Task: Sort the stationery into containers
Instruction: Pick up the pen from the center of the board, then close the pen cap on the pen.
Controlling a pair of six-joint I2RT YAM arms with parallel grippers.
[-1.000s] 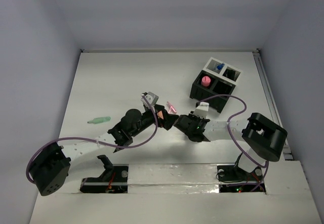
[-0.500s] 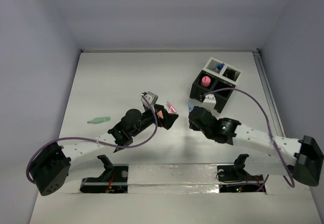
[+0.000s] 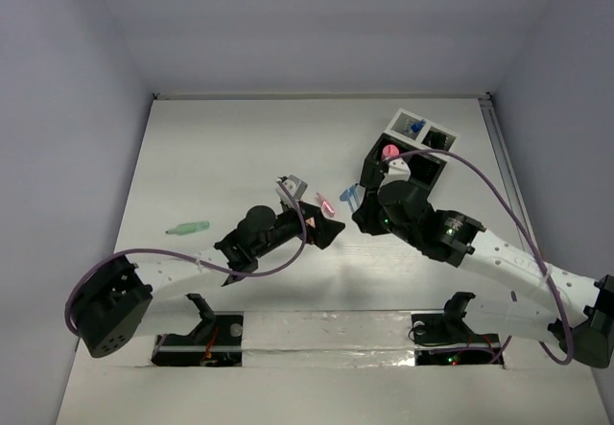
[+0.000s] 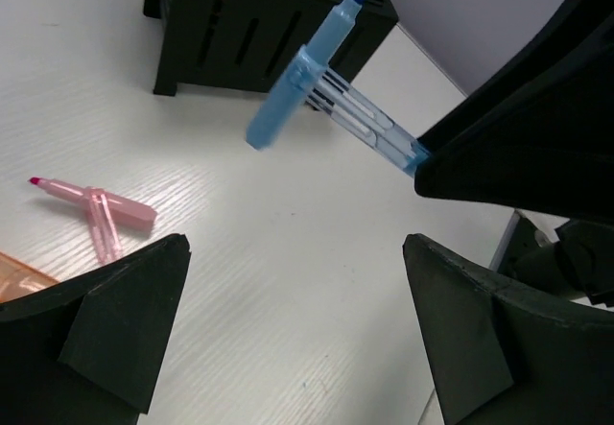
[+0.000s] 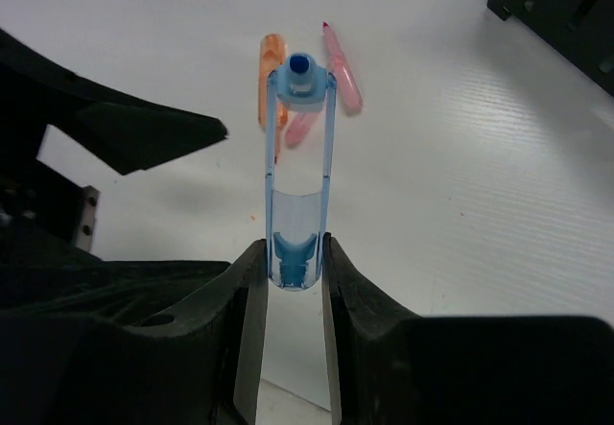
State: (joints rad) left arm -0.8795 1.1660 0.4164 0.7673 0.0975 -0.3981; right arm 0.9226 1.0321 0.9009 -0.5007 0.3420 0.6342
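Right wrist view: the right gripper pinches the blue marker by the end of the clear clip on its side, held in the air just beside the black box near the table's far right corner. It should probably tip the nose down over a compartment and release low, so the marker cannot bounce out. The left gripper gapes wide above the pink marker, holding nothing.

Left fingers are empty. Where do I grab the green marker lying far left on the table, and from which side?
Grip the green marker at mid-body, coming straight down with the left gripper, fingers closing across its narrow width. It lies flat and alone on the table, long axis nearly left-right in the top view, so both long sides look free.
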